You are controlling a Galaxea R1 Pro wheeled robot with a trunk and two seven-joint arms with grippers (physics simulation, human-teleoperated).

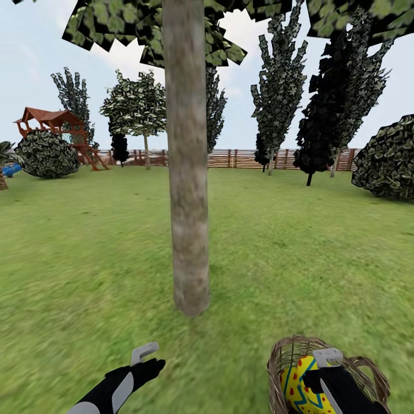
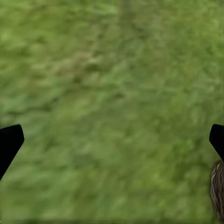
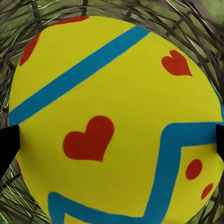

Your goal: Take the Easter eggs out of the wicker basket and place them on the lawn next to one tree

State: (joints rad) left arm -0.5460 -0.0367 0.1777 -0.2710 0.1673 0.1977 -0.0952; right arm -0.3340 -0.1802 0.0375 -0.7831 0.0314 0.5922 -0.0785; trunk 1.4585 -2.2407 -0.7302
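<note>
You're reaching your right gripper (image 1: 325,368) into the basket (image 1: 282,359) beside the tree (image 1: 187,201), fingers spread around an egg (image 3: 112,116). Next, pinch and lift it clear. Your left gripper (image 2: 112,135) hovers spread above the lawn (image 1: 86,259).

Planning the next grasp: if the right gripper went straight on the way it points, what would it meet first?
Most likely the Easter egg in the wicker basket: it lies dead ahead of the right gripper, between its open jaws and seemingly very near.

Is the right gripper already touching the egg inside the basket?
Cannot tell. In the right wrist view the fingertips flank the egg, but no contact or gap shows plainly.
</note>
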